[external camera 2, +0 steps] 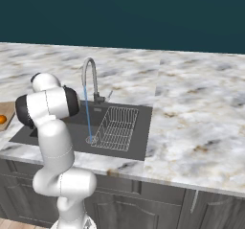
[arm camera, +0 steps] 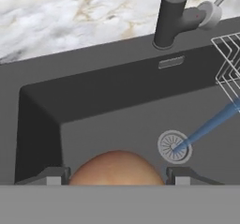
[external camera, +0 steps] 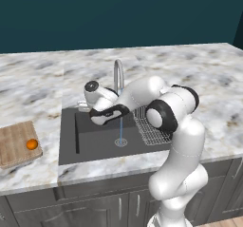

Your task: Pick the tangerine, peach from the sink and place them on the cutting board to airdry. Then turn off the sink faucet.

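The robot arm (external camera: 182, 140) is built of smooth, glossy white rounded segments joined by dark black bands at the joints. Thin grey seam lines cross its shells. A round dark cap sits on the wrist. The pincer (arm camera: 117, 177) has two small dark grey fingertips.

Tangerine (external camera: 32, 144) on cutting board (external camera: 14, 144); peach (arm camera: 117, 168) in gripper, above sink (arm camera: 108, 120).
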Tool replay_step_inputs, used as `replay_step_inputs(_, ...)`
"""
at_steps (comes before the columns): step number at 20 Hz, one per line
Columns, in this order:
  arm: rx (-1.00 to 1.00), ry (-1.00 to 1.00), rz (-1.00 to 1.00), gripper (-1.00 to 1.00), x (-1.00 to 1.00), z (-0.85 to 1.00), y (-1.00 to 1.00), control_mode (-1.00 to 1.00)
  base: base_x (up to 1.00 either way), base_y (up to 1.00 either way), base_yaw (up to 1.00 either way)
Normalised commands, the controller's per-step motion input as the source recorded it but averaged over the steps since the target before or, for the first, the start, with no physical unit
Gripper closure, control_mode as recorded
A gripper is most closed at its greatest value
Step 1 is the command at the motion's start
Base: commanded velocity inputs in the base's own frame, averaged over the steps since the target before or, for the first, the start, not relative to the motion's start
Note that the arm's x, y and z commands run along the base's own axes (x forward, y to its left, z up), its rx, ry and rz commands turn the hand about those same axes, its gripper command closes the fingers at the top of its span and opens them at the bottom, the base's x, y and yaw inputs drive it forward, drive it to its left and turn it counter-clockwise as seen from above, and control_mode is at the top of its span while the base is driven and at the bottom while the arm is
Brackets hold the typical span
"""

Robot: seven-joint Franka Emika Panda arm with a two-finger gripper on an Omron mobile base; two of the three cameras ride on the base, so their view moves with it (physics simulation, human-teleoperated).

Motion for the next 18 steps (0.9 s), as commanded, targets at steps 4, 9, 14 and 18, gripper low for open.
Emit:
replay_step_inputs(4, 0.0, 0.0, 0.0, 1.0, -0.03, 0.2, 0.23, -1.0, 0.0, 0.0, 0.0)
replay_step_inputs(9, 0.0, 0.0, 0.0, 1.0, -0.06, 0.24, 0.27, -1.0, 0.0, 0.0, 0.0)
replay_step_inputs(14, 0.0, 0.0, 0.03, 1.0, -0.1, 0.17, 0.27, -1.0, 0.0, 0.0, 0.0)
replay_step_inputs(18, 0.0, 0.0, 0.05, 1.0, -0.13, 0.17, 0.25, -1.0, 0.0, 0.0, 0.0)
